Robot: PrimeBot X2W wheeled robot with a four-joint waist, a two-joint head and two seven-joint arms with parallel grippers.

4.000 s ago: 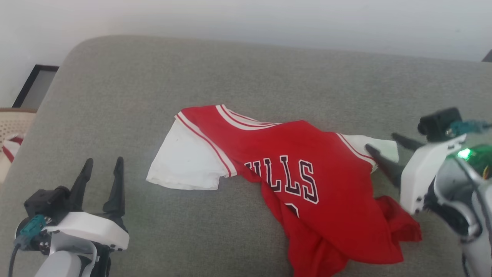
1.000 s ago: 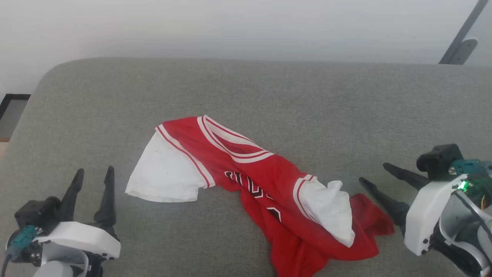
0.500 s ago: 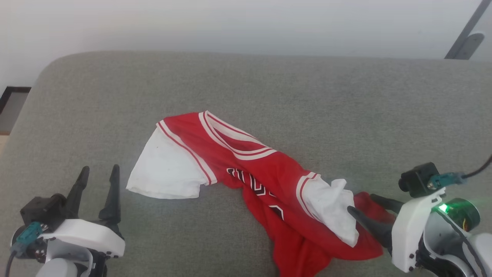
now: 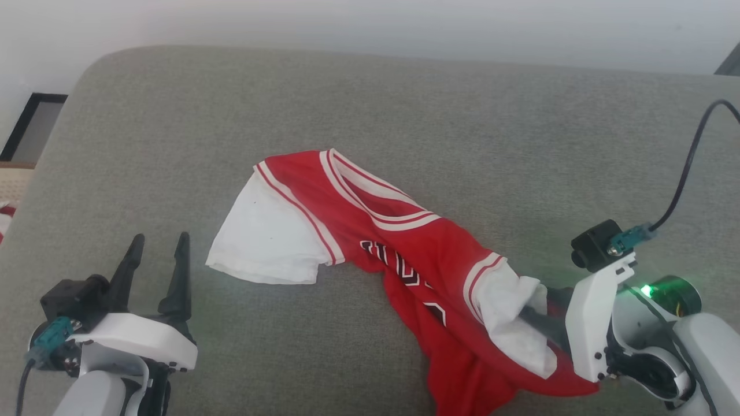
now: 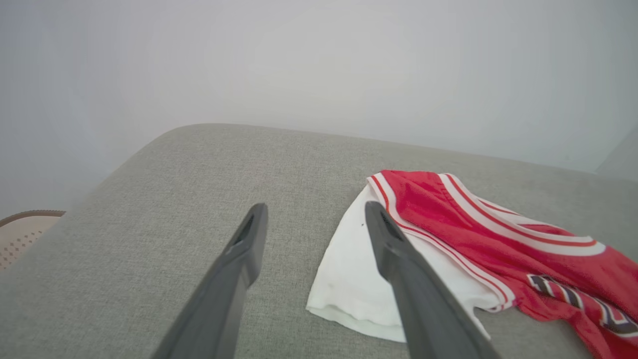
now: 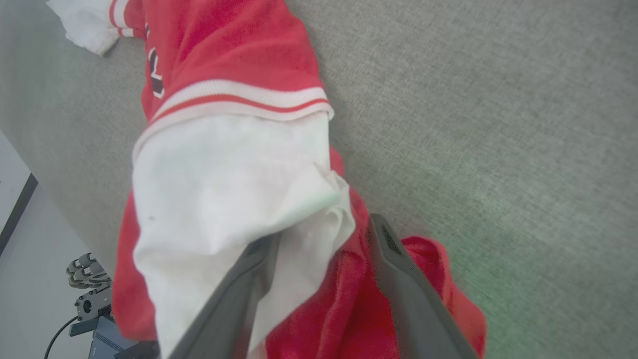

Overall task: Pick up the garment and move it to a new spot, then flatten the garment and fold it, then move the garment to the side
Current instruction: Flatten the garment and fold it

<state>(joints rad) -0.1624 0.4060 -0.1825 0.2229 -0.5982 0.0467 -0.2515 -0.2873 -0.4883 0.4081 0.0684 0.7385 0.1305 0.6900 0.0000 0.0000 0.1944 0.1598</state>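
Note:
The garment, a red shirt with white sleeves and striped trim, lies rumpled on the grey cushion. Its lettering is partly folded under. Its right white sleeve is turned over onto the red body. My right gripper is open at that end. In the right wrist view the right gripper has one finger under the sleeve's edge and the other on bunched red cloth. My left gripper stands open at the lower left, apart from the garment. In the left wrist view the left gripper is just short of the other white sleeve.
A pale wall runs behind the cushion. Off the cushion's left edge stand a dark-framed panel and a woven basket. A black cable loops up from my right wrist. Bare cushion stretches behind and right of the garment.
My right gripper has moved in from the right until its fingers reach the turned-over sleeve. That sleeve lay flat to the right four seconds ago. The camera shifted; the left gripper held still.

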